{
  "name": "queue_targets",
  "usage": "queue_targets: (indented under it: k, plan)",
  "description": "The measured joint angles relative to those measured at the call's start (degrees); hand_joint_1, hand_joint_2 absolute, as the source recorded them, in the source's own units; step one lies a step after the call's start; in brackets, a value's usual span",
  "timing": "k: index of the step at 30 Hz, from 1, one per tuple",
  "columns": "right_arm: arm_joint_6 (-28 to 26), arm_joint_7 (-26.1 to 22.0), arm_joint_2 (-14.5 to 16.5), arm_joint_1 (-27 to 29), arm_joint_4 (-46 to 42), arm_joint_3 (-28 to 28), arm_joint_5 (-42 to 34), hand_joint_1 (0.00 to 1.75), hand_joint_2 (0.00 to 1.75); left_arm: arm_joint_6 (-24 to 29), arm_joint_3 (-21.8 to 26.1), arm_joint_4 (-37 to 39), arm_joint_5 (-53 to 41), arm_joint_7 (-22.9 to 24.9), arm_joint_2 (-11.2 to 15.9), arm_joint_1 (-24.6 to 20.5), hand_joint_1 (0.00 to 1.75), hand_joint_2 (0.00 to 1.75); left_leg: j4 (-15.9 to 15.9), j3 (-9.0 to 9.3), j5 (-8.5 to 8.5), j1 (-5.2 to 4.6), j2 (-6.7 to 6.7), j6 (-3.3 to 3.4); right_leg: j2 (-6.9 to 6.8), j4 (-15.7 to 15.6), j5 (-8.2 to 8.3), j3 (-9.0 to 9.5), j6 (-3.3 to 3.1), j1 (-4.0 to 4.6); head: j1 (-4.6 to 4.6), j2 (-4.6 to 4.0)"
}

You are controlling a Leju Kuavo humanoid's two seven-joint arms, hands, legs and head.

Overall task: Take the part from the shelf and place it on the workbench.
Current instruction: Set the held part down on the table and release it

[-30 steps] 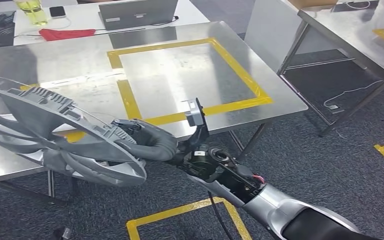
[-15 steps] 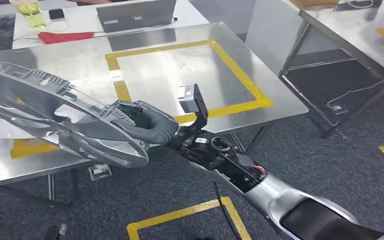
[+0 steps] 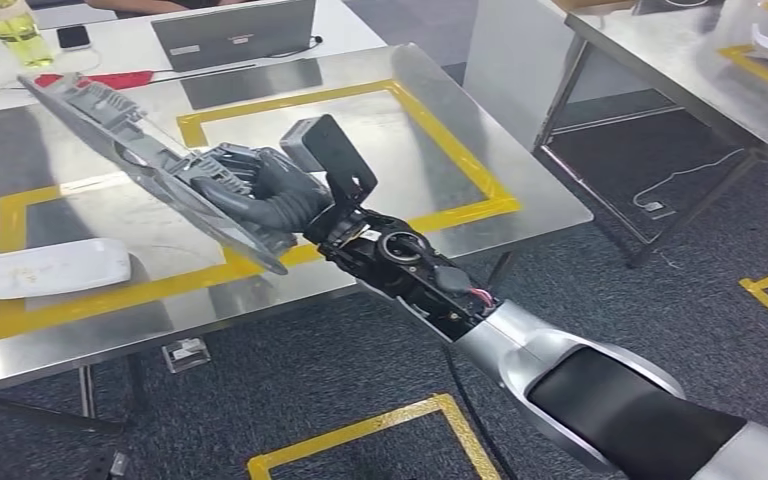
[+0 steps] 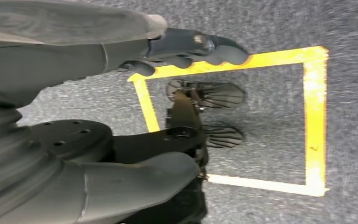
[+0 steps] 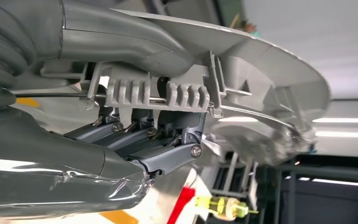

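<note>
Part: large grey moulded plastic fan-shroud part, round-rimmed and ribbed, tilted steeply, held in the air over the near-left area of the stainless steel bench; no contact with the bench top visible.
Right hand: right hand grips the part, fingers and thumb clamped on its ribbed edge; the right wrist view shows the dark fingers hooked under the grey ribs.
Left hand: left hand hangs over the grey carpet floor, holding nothing; fingers curled loosely, cannot tell whether spread or pressed together.
Bench: yellow tape outlines on the top; flat white plate-like piece lies near the left edge, below the held part.
Background: grey laptop, red cloth, yellow-green bottle on the white table behind.
</note>
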Motion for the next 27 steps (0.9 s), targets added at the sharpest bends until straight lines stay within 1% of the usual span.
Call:
queue_targets:
  k: [2,3,4,5,7,8,9,10,11,12,13,14,15,16,18,19,20,21,22,23,24,25,26,27]
  plan:
    - [-2.29,-0.09,0.61,-1.82,2.34,0.02,1.2,1.75,1.75,0.0,-0.03,0.0,0.12,0.0,-0.15,0.1,0.0,1.75,0.03,-0.08,0.06,-0.03,-0.15,0.78,-0.03,0.21,-0.14,-0.15,0.43,0.06,0.32,0.0]
    - [-4.16,-0.06,0.95,-2.77,3.63,0.04,2.17,1.75,1.75,-0.01,-0.04,0.0,0.17,0.01,-0.2,0.13,0.0,1.75,-0.02,-0.01,0.07,0.04,-0.18,1.11,-0.12,0.76,-0.62,-0.32,0.65,0.01,0.52,0.0]
    - [-6.2,0.04,1.26,-3.82,4.89,0.07,3.22,1.75,1.75,-0.02,-0.05,0.0,0.21,0.01,-0.26,0.11,0.0,1.75,-0.07,0.07,0.09,0.12,-0.19,1.49,-0.21,2.29,-1.62,-0.93,0.87,-0.04,0.72,0.0]
    - [-8.21,0.19,1.57,-4.79,6.03,0.13,4.24,1.75,1.75,-0.03,-0.05,0.0,0.25,0.02,-0.3,0.05,0.0,1.75,-0.14,0.16,0.09,0.18,-0.19,1.79,-0.31,5.02,-3.16,-2.08,1.1,-0.1,0.99,0.0]
    - [-11.88,0.73,2.12,-6.1,8.05,0.31,5.94,1.75,1.75,-0.03,-0.07,0.0,0.34,0.1,-0.33,-0.02,0.0,1.75,-0.13,0.27,-0.01,0.11,-0.19,2.15,-0.45,13.16,-6.77,-5.71,1.33,-0.15,1.56,0.0]
    - [-13.82,1.21,2.33,-6.37,8.96,0.46,6.82,1.75,1.75,-0.01,-0.07,0.0,0.4,0.19,-0.37,-0.01,0.0,1.75,-0.12,0.35,-0.07,0.05,-0.21,2.24,-0.46,16.59,-7.81,-7.38,1.33,-0.15,1.79,0.0]
    - [-16.0,1.89,2.51,-6.49,9.79,0.63,7.78,1.75,1.75,0.02,-0.08,0.0,0.48,0.29,-0.41,0.01,0.0,1.75,-0.11,0.47,-0.15,-0.03,-0.27,2.32,-0.47,18.2,-7.8,-8.28,1.24,-0.15,1.96,0.0]
    - [-18.59,2.85,2.7,-6.62,10.56,0.83,8.97,1.75,1.75,0.07,-0.1,0.0,0.54,0.37,-0.48,0.03,0.0,1.75,-0.09,0.65,-0.25,-0.12,-0.37,2.38,-0.48,17.45,-6.62,-8.1,1.04,-0.13,2.19,0.0]
    - [-21.43,4.02,2.93,-6.87,11.26,1.08,10.3,1.75,1.75,0.1,-0.15,0.0,0.57,0.42,-0.55,0.04,0.0,1.75,-0.09,0.89,-0.39,-0.23,-0.49,2.4,-0.48,14.45,-4.49,-6.88,0.71,-0.08,2.46,0.0]
    - [-24.48,5.46,3.19,-7.29,11.97,1.36,11.75,1.75,1.75,0.12,-0.24,0.0,0.6,0.44,-0.66,0.04,0.0,1.75,-0.09,1.13,-0.55,-0.31,-0.59,2.36,-0.48,10.17,-2.13,-5.11,0.27,0.05,2.75,0.0]
    - [-27.38,6.93,3.46,-7.84,12.7,1.69,13.21,1.75,1.75,0.13,-0.36,0.0,0.6,0.43,-0.8,0.01,0.0,1.75,-0.12,1.25,-0.67,-0.45,-0.65,2.25,-0.48,6.38,-0.39,-3.39,-0.13,0.26,2.81,0.0]
    - [-29.89,8.35,3.7,-8.48,13.39,2.01,14.45,1.75,1.75,0.13,-0.51,0.0,0.58,0.4,-0.87,-0.02,0.0,1.75,-0.15,1.25,-0.72,-0.52,-0.65,2.09,-0.48,3.47,0.63,-2.14,-0.44,0.47,2.79,0.0]
    - [-32.21,9.72,3.92,-9.0,14.12,2.3,15.66,1.75,1.75,0.11,-0.66,0.0,0.58,0.37,-0.92,-0.04,0.0,1.75,-0.18,1.15,-0.72,-0.5,-0.62,1.9,-0.48,1.88,0.85,-1.5,-0.65,0.69,2.8,0.0]
    - [-34.12,10.87,4.07,-9.35,14.78,2.54,16.75,1.75,1.75,0.09,-0.78,0.0,0.57,0.31,-0.93,-0.04,0.0,1.75,-0.3,1.03,-0.65,-0.49,-0.56,1.69,-0.49,1.41,0.61,-1.27,-0.77,0.83,2.77,0.0]
    - [-37.78,13.24,4.31,-9.65,16.04,2.91,19.14,1.75,1.75,0.05,-0.95,0.0,0.56,0.22,-0.93,0.01,0.0,1.75,-0.16,0.83,-0.87,-0.45,-0.38,1.18,-0.46,0.4,0.45,-0.89,-0.97,0.59,2.94,0.0]
    - [-39.71,14.74,4.41,-9.86,16.79,3.2,20.67,1.75,1.75,0.05,-1.02,0.0,0.57,0.16,-0.94,0.01,0.0,1.75,0.81,0.32,-1.54,-0.47,-0.26,0.89,-0.46,0.02,0.48,-0.68,-1.1,0.37,2.73,0.0]
    - [-41.6,16.45,4.51,-10.17,17.58,3.54,22.25,1.75,1.75,0.04,-1.12,0.0,0.6,0.13,-0.95,-0.02,0.0,1.75,3.03,-0.76,-2.78,-0.46,-0.17,0.6,-0.45,-0.33,0.56,-0.48,-1.18,0.15,2.35,0.0]
    - [-43.45,18.28,4.57,-10.47,18.4,3.9,23.88,1.75,1.75,0.04,-1.23,0.0,0.63,0.09,-0.96,-0.04,0.0,1.75,6.49,-2.45,-4.47,-0.35,-0.09,0.37,-0.43,-0.43,0.6,-0.4,-1.28,0.08,1.9,0.0]
    - [-45.07,19.95,4.6,-10.67,19.19,4.21,25.35,1.75,1.75,0.04,-1.32,0.0,0.68,0.06,-0.95,-0.03,0.0,1.75,10.68,-4.58,-6.22,-0.28,-0.08,0.15,-0.45,-0.45,0.59,-0.36,-1.38,0.07,1.42,0.0]
    - [-46.18,21.24,4.57,-10.64,19.87,4.41,26.43,1.75,1.75,0.04,-1.39,0.0,0.73,0.04,-0.95,0.02,0.0,1.75,14.41,-6.56,-7.39,-0.21,-0.07,-0.01,-0.43,-0.44,0.53,-0.32,-1.42,0.08,1.05,0.0]
    - [-46.92,22.16,4.51,-10.49,20.53,4.58,27.24,1.75,1.75,0.04,-1.44,0.0,0.77,0.04,-0.95,0.1,0.0,1.75,16.58,-7.91,-7.57,-0.16,-0.07,-0.15,-0.4,-0.43,0.48,-0.25,-1.45,0.08,0.78,0.0]
    - [-47.31,22.73,4.46,-10.34,21.12,4.72,27.73,1.75,1.75,0.04,-1.5,0.0,0.78,0.03,-0.94,0.15,0.0,1.75,16.32,-8.18,-6.51,-0.1,-0.06,-0.23,-0.34,-0.39,0.41,-0.21,-1.45,0.08,0.59,0.0]
    - [-47.45,23.02,4.41,-10.29,21.61,4.85,28.01,1.75,1.75,0.04,-1.57,0.0,0.79,0.03,-0.92,0.16,0.0,1.75,13.69,-7.3,-4.45,-0.02,-0.04,-0.24,-0.25,-0.31,0.32,-0.14,-1.39,0.07,0.45,0.0]
    - [-47.52,23.17,4.38,-10.37,21.99,4.98,28.14,1.75,1.75,0.04,-1.64,0.0,0.79,0.02,-0.9,0.12,0.0,1.75,9.48,-5.58,-1.96,0.07,-0.01,-0.19,-0.14,-0.19,0.18,-0.06,-1.28,0.07,0.34,0.0]
